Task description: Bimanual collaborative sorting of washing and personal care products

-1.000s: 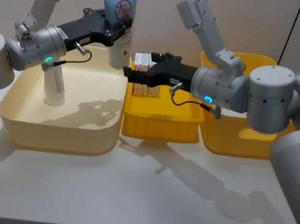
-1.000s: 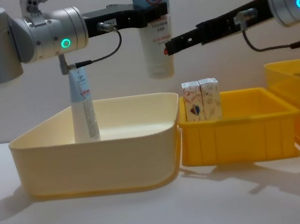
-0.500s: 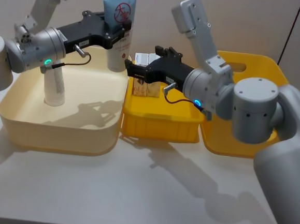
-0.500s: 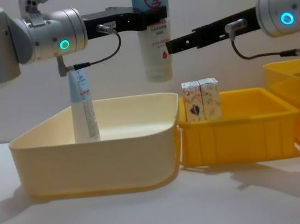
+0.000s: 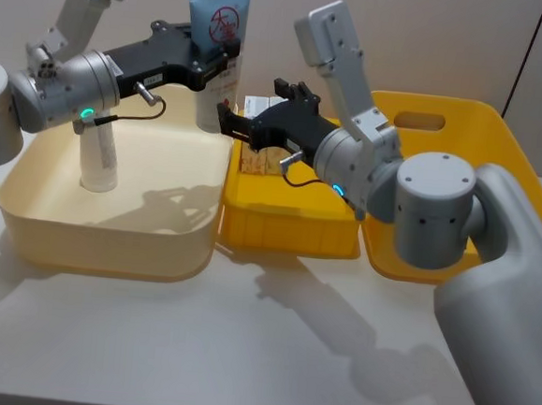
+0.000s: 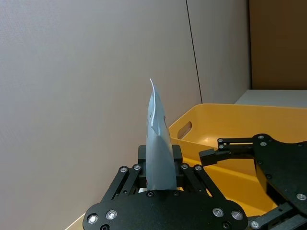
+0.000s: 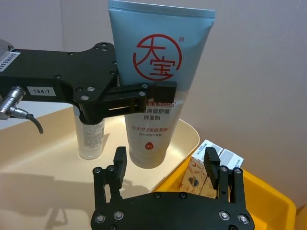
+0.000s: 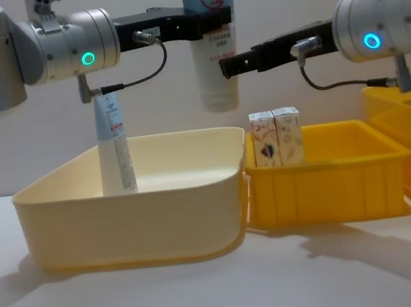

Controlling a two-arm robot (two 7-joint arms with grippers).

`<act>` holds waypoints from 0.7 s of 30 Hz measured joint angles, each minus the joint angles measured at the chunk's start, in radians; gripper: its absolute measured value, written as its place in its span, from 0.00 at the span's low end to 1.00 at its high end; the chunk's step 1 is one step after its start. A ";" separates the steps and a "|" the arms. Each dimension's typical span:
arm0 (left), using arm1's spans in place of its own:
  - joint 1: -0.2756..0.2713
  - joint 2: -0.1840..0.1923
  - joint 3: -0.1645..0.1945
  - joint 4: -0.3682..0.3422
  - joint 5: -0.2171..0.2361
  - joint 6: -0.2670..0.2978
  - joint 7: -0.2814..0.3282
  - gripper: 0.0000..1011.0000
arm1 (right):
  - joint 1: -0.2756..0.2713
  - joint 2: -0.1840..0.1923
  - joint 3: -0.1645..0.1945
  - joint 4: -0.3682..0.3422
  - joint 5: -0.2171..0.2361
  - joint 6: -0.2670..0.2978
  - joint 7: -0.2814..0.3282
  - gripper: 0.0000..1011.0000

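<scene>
My left gripper (image 5: 223, 63) is shut on a pale-blue tube with a red round logo (image 5: 215, 29), holding it upright, cap down, above the far right corner of the cream bin (image 5: 108, 246). My right gripper (image 5: 226, 124) is open and points at the tube's (image 7: 158, 86) lower half, with its fingers (image 7: 119, 165) spread to either side close to the cap end. A second tube (image 5: 96, 156) stands upright in the cream bin. Two white printed cartons (image 8: 277, 138) stand in the small yellow bin (image 8: 324, 191), under the right gripper (image 8: 226, 66).
A large yellow bin (image 5: 465, 124) stands at the right, touching the small yellow bin (image 5: 287, 232). The three bins stand in a row across the white table (image 5: 241, 350), whose front half is bare.
My right gripper has moved only slightly left, and was already at the held tube. The left gripper and its tube have barely moved.
</scene>
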 joint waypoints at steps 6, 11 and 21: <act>0.006 0.002 0.004 -0.014 -0.009 0.006 -0.008 0.27 | 0.002 -0.012 -0.005 0.013 -0.014 -0.014 -0.018 0.99; 0.008 0.002 0.008 -0.019 -0.017 0.009 -0.019 0.27 | 0.006 -0.021 -0.009 0.025 -0.027 -0.023 -0.034 0.99; 0.005 0.000 0.017 -0.014 -0.030 0.008 -0.041 0.27 | 0.020 -0.044 -0.015 0.058 -0.050 -0.031 -0.056 0.99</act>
